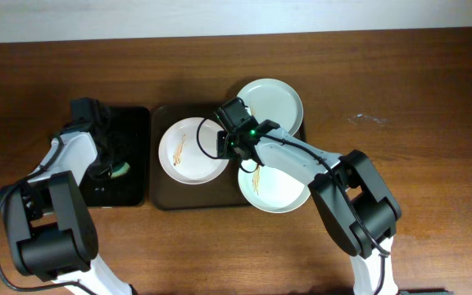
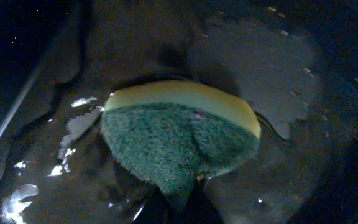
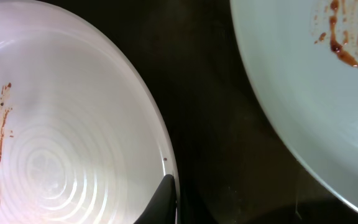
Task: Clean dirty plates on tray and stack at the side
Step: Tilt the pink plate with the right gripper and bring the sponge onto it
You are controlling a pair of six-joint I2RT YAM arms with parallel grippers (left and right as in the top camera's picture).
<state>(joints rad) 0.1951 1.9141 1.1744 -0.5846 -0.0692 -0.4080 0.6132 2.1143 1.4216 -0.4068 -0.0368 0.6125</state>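
Observation:
Three white plates lie on the dark brown tray (image 1: 207, 198). The left plate (image 1: 188, 152) and the lower right plate (image 1: 275, 190) each have a brown smear; the upper right plate (image 1: 272, 102) has one too. My right gripper (image 1: 234, 138) is at the left plate's right rim. In the right wrist view one finger of it (image 3: 174, 202) lies on the inside of that plate's (image 3: 61, 124) rim, closed on it; the smeared upper right plate is beside it. My left gripper (image 1: 109, 168) is shut (image 2: 182, 208) on a corner of a green and yellow sponge (image 2: 179, 134).
A smaller black tray (image 1: 133, 123) stands left of the brown tray; its floor is wet (image 2: 260, 62) and the sponge rests on it. Bare wooden table (image 1: 416, 123) lies to the right and in front.

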